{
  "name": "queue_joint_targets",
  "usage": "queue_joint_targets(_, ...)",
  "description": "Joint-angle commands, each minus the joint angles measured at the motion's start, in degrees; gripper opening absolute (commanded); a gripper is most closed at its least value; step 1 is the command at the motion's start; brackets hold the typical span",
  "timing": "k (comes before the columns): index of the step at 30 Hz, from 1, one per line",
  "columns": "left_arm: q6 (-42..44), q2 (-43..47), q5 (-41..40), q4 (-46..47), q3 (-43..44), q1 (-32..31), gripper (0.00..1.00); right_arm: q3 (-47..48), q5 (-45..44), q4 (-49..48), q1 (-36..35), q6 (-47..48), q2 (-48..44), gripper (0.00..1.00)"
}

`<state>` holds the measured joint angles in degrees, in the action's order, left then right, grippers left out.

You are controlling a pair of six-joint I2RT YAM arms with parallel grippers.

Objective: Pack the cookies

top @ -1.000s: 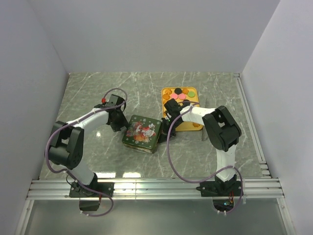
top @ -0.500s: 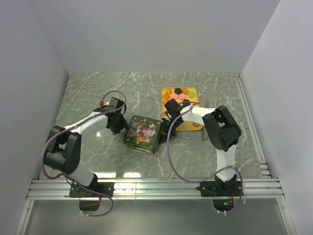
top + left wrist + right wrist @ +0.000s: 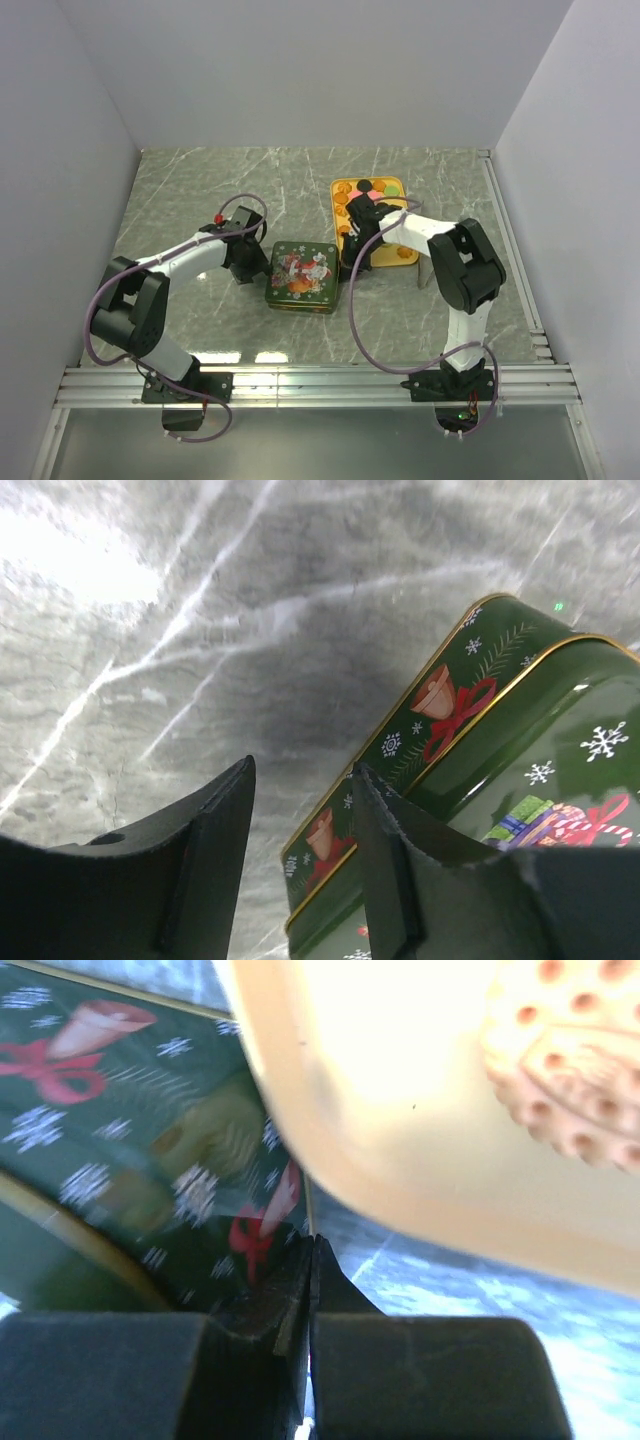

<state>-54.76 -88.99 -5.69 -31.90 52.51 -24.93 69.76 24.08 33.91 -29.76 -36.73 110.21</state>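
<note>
The cookies [image 3: 365,190], orange, black, pink and green rounds, lie in a yellow tray [image 3: 392,255]. A green Christmas tin [image 3: 302,275] with its lid on sits left of the tray, close against it. My left gripper [image 3: 258,262] is open at the tin's left side. In the left wrist view [image 3: 300,780] one finger [image 3: 385,850] rests against the tin's wall [image 3: 470,730], with table and the tin's corner between the fingers. My right gripper [image 3: 352,248] is shut and empty [image 3: 312,1245], low between the tin [image 3: 110,1160] and the tray's wall [image 3: 400,1110]. One pale cookie [image 3: 570,1070] shows there.
White walls close in the grey marble table [image 3: 200,190] on three sides. A metal rail [image 3: 320,380] runs along the near edge by the arm bases. A purple cable [image 3: 352,310] loops over the table beside the right arm.
The tin has slid to the right toward the tray and turned a little, with my left gripper following at its left side. The right gripper has shifted slightly right.
</note>
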Motion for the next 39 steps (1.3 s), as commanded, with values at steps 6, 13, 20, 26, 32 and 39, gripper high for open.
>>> queue_joint_targets(6, -0.6, 2.3, 4.3, -0.6, 0.0, -1.9, 0.53, 4.1, -5.6, 1.7, 1.2, 3.5, -7.7, 0.03)
queue_joint_targets(13, -0.4, 3.9, 1.5, -2.6, 0.5, -1.8, 0.57, 4.8, -9.7, 4.7, 3.2, 5.7, -10.8, 0.04)
queue_joint_targets(20, -0.6, 4.4, 1.2, -2.6, 0.0, -1.8, 0.57, 4.5, -11.2, 6.1, 4.8, 7.0, -12.5, 0.04)
queue_joint_targets(26, -0.3, 3.2, 1.3, -2.2, 0.6, -1.8, 0.56, 4.8, -11.6, 6.6, 5.4, 7.3, -14.0, 0.04)
queue_joint_targets(32, 0.1, 2.5, 1.2, -2.6, 1.9, -1.9, 0.56, 5.3, -9.1, 5.8, 5.6, 7.7, -16.3, 0.05)
queue_joint_targets(39, 0.0, 3.4, 0.1, -4.3, 2.7, -2.0, 0.59, 5.0, -8.8, 5.5, 5.6, 7.6, -17.5, 0.06)
